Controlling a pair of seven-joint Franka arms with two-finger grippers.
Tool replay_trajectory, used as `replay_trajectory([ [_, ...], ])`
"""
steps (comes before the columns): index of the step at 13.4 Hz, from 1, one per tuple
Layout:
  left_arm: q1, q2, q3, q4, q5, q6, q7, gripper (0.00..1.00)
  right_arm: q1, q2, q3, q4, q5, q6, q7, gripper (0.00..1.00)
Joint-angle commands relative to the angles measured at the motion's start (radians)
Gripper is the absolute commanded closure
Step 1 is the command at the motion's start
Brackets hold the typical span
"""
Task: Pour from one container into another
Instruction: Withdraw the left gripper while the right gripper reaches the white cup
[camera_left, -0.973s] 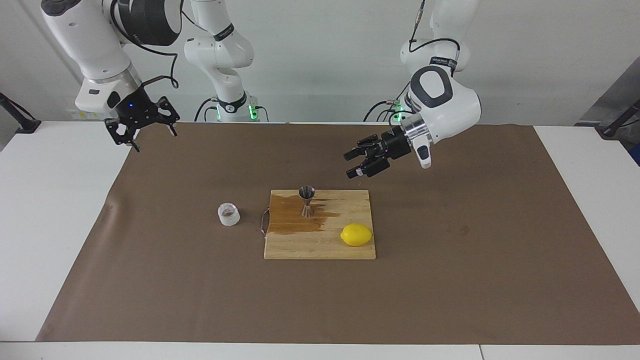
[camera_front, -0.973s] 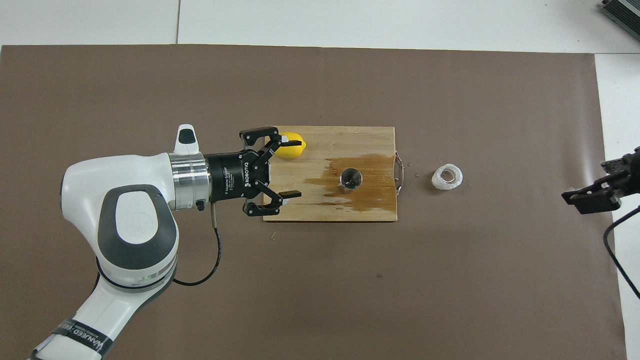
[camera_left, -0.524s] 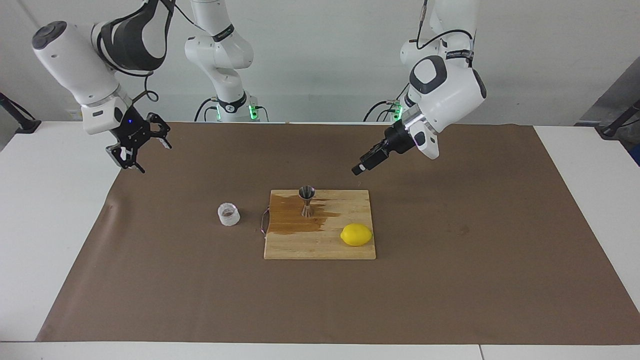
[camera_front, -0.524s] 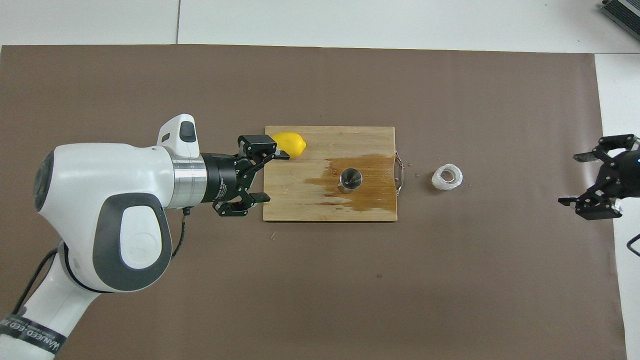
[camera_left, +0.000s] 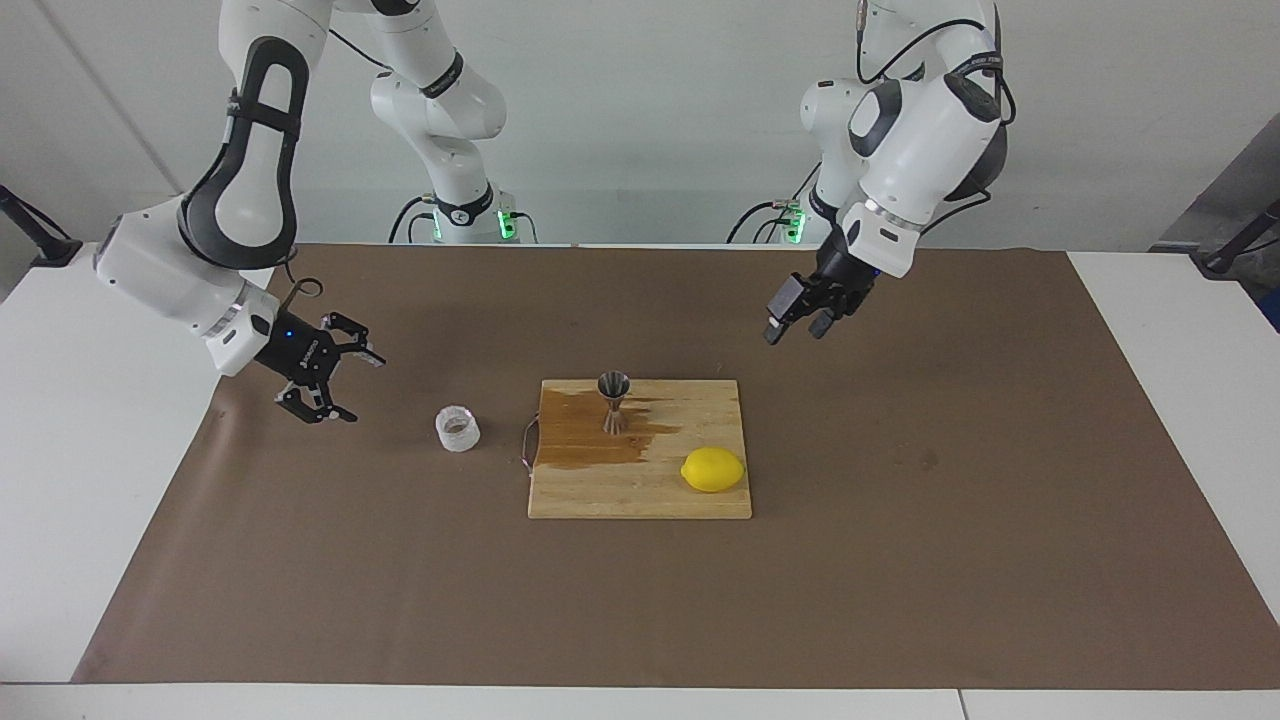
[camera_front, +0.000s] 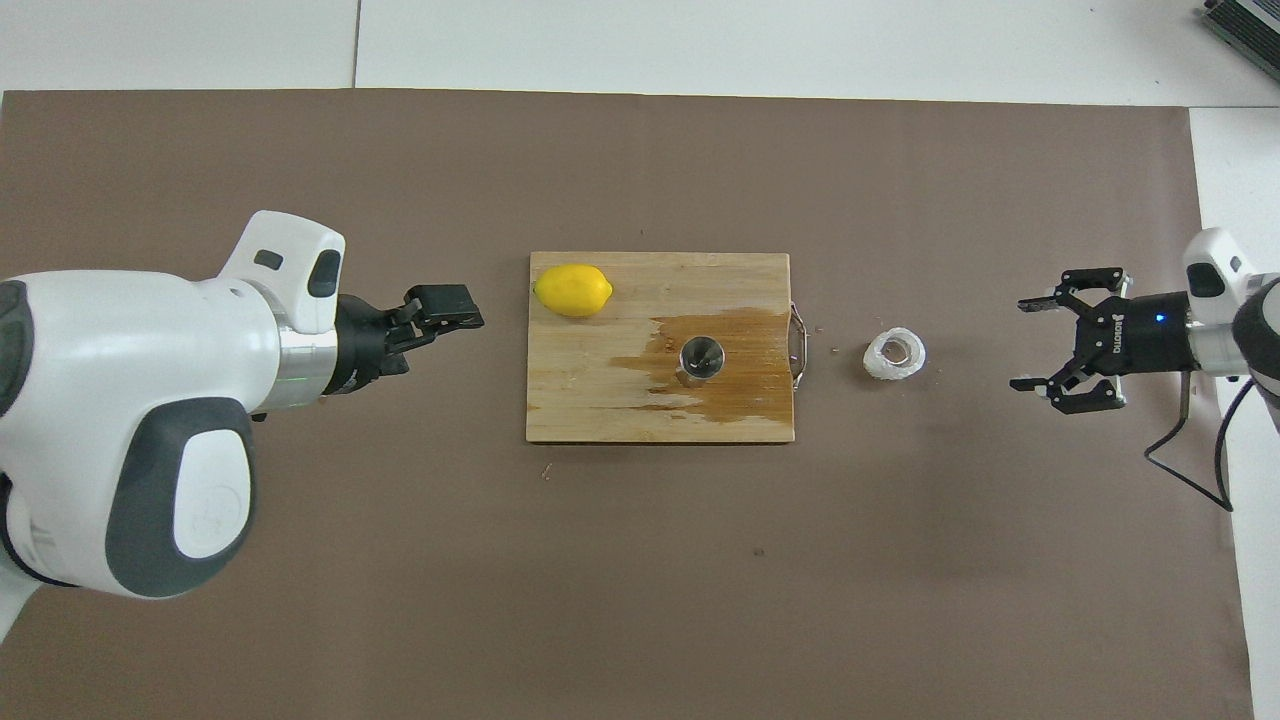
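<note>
Clear cup (camera_left: 457, 429) upright on brown paper (camera_left: 900, 560), beside cutting board (camera_left: 640, 495), toward right arm's end of bench. Steel jigger (camera_left: 614, 402) upright on wet stain (camera_left: 580, 440), apparently liquid; lemon (camera_left: 713, 469) on board too. Right hand (camera_left: 334, 385) open, empty, near cup. Left hand (camera_left: 797, 321) open over paper.

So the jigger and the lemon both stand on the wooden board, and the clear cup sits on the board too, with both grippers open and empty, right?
Not quite. The clear cup sits off the wooden board, on the brown paper beside the board's handle, toward the right arm's end; the overhead view shows the gap. The jigger and lemon are on the board, and the left gripper and right gripper are open and empty.
</note>
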Motion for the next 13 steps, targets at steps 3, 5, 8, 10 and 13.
replay_trajectory([
  [3,0.075,-0.013,0.052,0.03,0.158,-0.097,0.356,0.0,-0.007,0.148,0.007,0.006,0.18,-0.073,-0.209,0.0],
  [5,0.074,-0.001,0.084,0.107,0.285,-0.183,0.407,0.0,-0.002,0.164,0.012,0.008,0.186,-0.054,-0.248,0.0],
  [8,0.083,0.013,0.115,0.172,0.381,-0.292,0.419,0.0,0.015,0.207,0.019,0.008,0.261,-0.042,-0.354,0.0],
  [10,0.08,0.013,0.138,0.198,0.375,-0.358,0.415,0.0,0.038,0.21,0.019,0.008,0.264,-0.018,-0.363,0.0],
  [13,0.086,0.018,0.147,0.31,0.375,-0.522,0.396,0.0,0.069,0.215,0.019,0.001,0.272,0.022,-0.378,0.0],
])
